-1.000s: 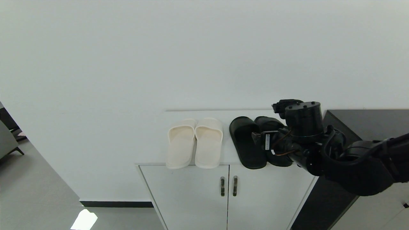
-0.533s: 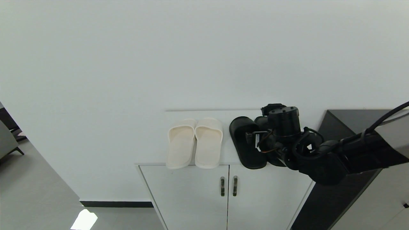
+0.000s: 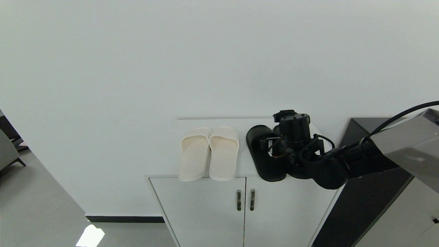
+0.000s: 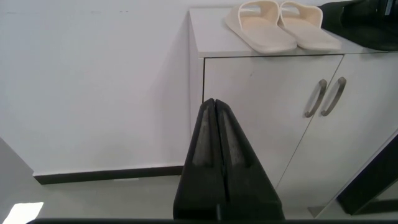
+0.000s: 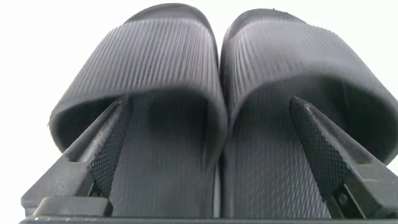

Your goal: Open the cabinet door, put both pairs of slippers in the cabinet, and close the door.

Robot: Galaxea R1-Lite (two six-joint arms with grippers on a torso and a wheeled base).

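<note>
A pair of black slippers (image 3: 265,164) lies on the right of the white cabinet's top (image 3: 247,121), with a pair of cream slippers (image 3: 209,152) to its left. My right gripper (image 5: 208,106) hovers open just over the black slippers (image 5: 168,68), one finger (image 5: 106,149) reaching into each slipper under its strap. Both cabinet doors are shut, their two handles (image 3: 245,199) meeting at the centre. My left gripper (image 4: 215,106) is shut and empty, held low in front of the cabinet's left door (image 4: 261,118).
A dark cabinet (image 3: 374,130) stands against the white cabinet's right side. A wall rises directly behind the cabinet top. Open floor (image 3: 41,212) lies to the left, where a grey seat (image 3: 7,151) sits at the far edge.
My right arm has moved left and forward, away from the camera, bringing its wrist down over the black slippers. The slippers and doors have not moved.
</note>
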